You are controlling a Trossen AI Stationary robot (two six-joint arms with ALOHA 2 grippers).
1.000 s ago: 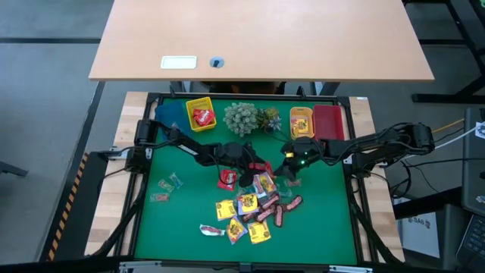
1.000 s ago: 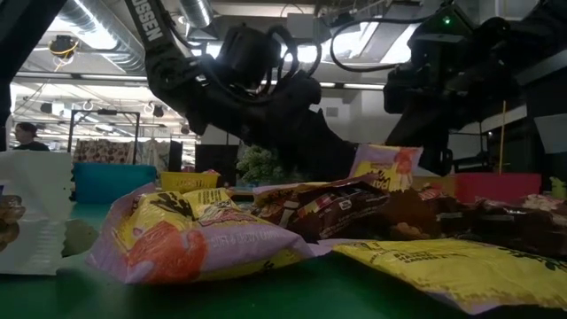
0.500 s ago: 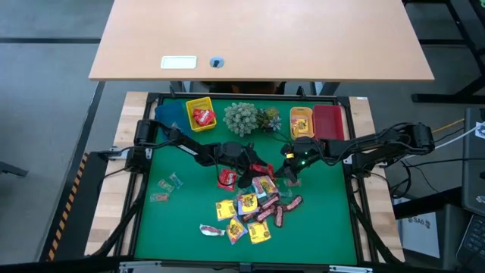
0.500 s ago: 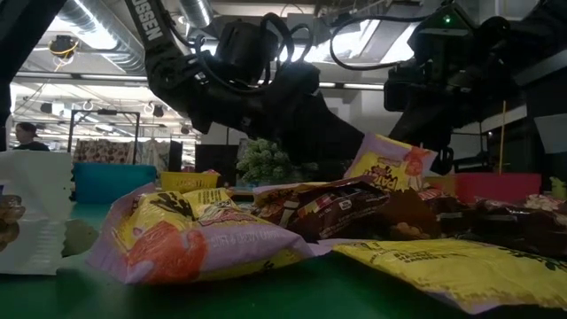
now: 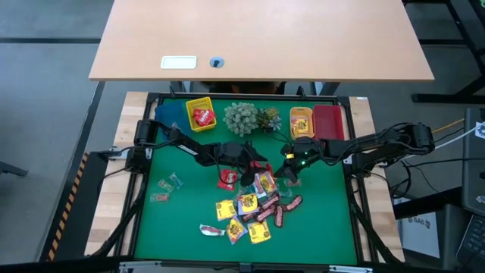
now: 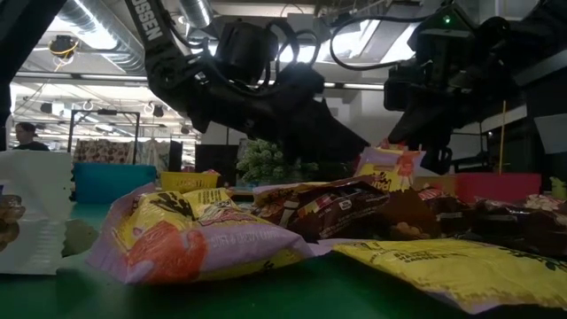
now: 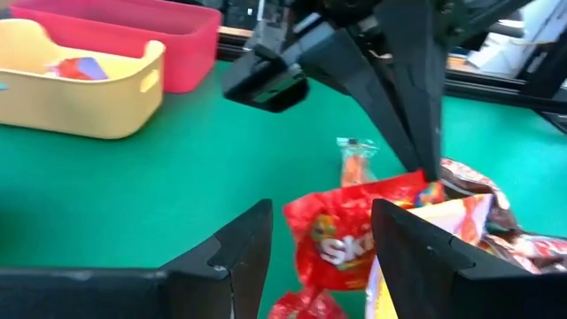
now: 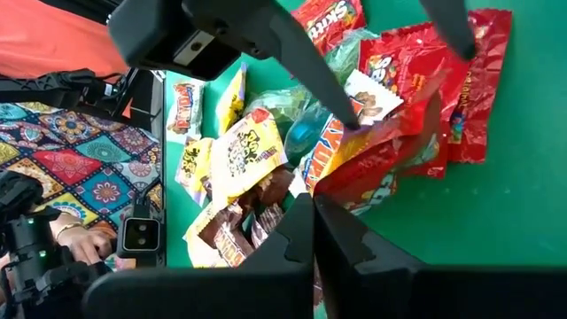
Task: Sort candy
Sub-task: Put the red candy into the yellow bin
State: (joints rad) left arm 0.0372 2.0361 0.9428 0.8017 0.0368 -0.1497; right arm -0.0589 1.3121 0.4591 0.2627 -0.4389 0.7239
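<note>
Left gripper [image 7: 321,244] fingers apart over red packet [image 7: 354,235]; right gripper [image 8: 312,232] closed, holding packet's end; packet light, crinkly, slippery; pinch mid-body

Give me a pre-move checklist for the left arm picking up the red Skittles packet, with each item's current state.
1. Left gripper open: ok, its fingers stand apart.
2. Red Skittles packet lined up with the gap: ok, it lies just ahead between the fingers.
3. Packet free of neighbours: not ok, a yellow packet lies against it.
4. Right gripper clear of the path: not ok, it is shut and hangs close over the same end of the candy pile.
5. Yellow bin free to receive: ok, it already holds red packets and has room.
6. Left gripper empty: ok, nothing between its fingers.
</note>
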